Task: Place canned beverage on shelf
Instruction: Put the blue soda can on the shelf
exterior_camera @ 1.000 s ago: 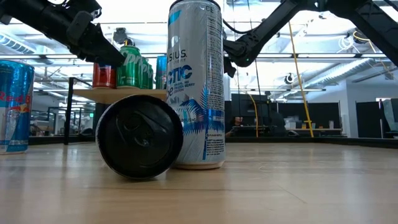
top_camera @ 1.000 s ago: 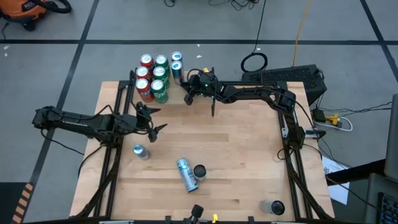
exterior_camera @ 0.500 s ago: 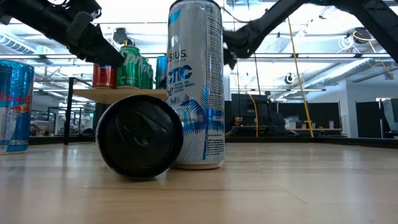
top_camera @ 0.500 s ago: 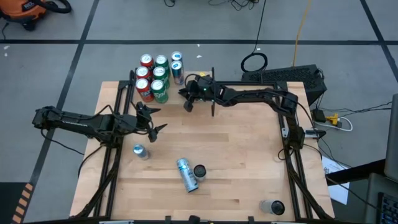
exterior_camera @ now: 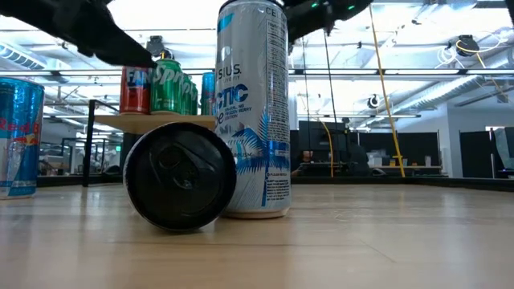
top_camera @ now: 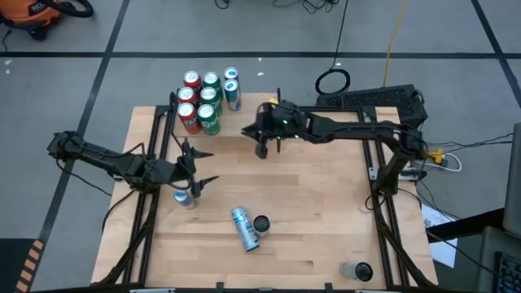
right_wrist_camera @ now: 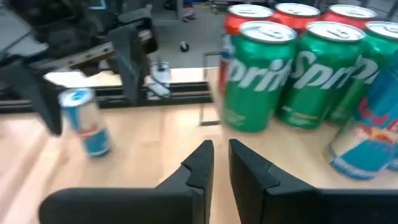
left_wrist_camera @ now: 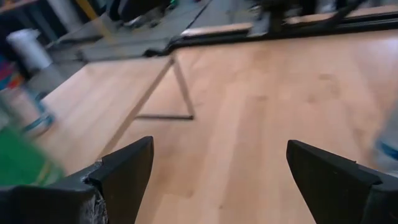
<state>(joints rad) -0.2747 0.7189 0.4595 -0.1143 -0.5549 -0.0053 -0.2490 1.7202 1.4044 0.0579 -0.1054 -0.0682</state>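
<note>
Left gripper (top_camera: 198, 177), fingers spread wide and empty, now high above small blue-and-silver upright can (top_camera: 183, 198) on wooden tabletop (top_camera: 317, 212). Right gripper (top_camera: 262, 143), closed and empty, pulled back from small light-wood shelf (top_camera: 189, 130) crowded with red and green cans. Next pick apparently starting.

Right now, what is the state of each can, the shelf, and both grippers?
left gripper: open, empty, over the small blue can
right gripper: shut, empty, beside the shelf
shelf: holds eight upright cans
small blue can: upright on the table
tall silver-blue can: lying on its side
black can: upright
corner can: upright
</note>
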